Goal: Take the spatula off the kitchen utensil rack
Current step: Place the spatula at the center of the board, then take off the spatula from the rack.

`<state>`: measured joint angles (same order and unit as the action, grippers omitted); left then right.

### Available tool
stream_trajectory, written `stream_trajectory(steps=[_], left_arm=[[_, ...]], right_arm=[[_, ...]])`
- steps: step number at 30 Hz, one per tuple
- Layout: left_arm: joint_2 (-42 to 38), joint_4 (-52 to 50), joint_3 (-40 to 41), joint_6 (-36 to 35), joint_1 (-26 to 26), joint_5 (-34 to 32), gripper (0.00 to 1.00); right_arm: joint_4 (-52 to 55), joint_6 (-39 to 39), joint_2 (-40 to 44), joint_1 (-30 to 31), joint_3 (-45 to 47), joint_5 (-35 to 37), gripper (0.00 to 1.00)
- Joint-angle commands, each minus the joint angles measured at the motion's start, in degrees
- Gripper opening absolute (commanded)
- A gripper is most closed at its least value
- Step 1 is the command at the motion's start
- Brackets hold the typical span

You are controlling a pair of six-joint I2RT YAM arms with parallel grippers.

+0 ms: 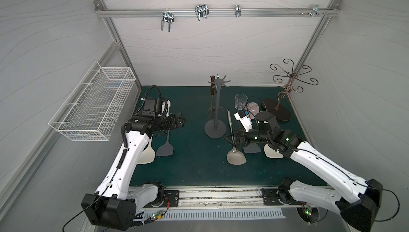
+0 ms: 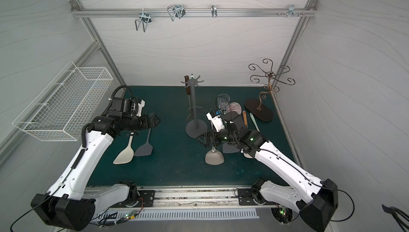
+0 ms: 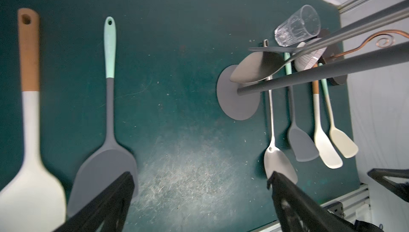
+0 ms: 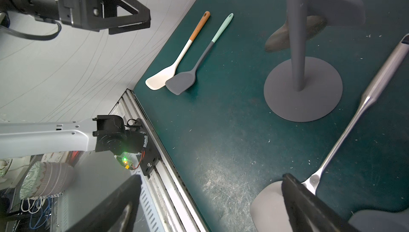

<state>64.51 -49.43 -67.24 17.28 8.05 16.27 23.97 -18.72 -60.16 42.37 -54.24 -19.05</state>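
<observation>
My left fingers (image 3: pixel 104 206) spread wide and empty over the matte grey, mint-handled spatula (image 3: pixel 106 166) lying flat on the green table (image 3: pixel 177 42). My right fingers (image 4: pixel 309 208) are equally wide and empty. The dark grey kitchen utensil rack (image 1: pixel 217 109) stands mid-table.

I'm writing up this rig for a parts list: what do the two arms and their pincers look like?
Both the left arm and right arm have white shell links with black joint housings. A ribbed black hose runs up the left arm; green lights glow on the right arm. The left pincer and right pincer have black triangular openwork fingers.
</observation>
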Motion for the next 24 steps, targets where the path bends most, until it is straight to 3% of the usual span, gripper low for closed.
stream_trajectory(steps=[1, 7, 13, 17, 24], left_arm=[[-2.0, 10.6, 3.0, 3.6, 1.2, 4.3, 0.99], [-2.1, 19.9, 7.4, 5.8, 4.2, 4.9, 0.99], [-2.1, 32.3, 12.3, 7.0, 10.3, 2.9, 0.99], [-3.9, 43.5, 18.1, 6.8, 11.6, 5.1, 0.99], [-1.6, 53.3, 21.2, 2.8, 11.9, 7.8, 0.99]], right_arm=[[1.5, 1.3, -0.1, -2.5, -0.5, -0.6, 0.99], [1.9, 1.4, 0.5, -7.9, -0.8, -2.2, 0.99], [2.5, -0.9, 1.9, -13.5, 0.1, -6.2, 0.99], [3.0, -1.5, 2.7, -14.9, 0.6, -7.5, 0.99], [1.6, -3.9, 2.2, -15.9, 0.9, -10.6, 0.99]])
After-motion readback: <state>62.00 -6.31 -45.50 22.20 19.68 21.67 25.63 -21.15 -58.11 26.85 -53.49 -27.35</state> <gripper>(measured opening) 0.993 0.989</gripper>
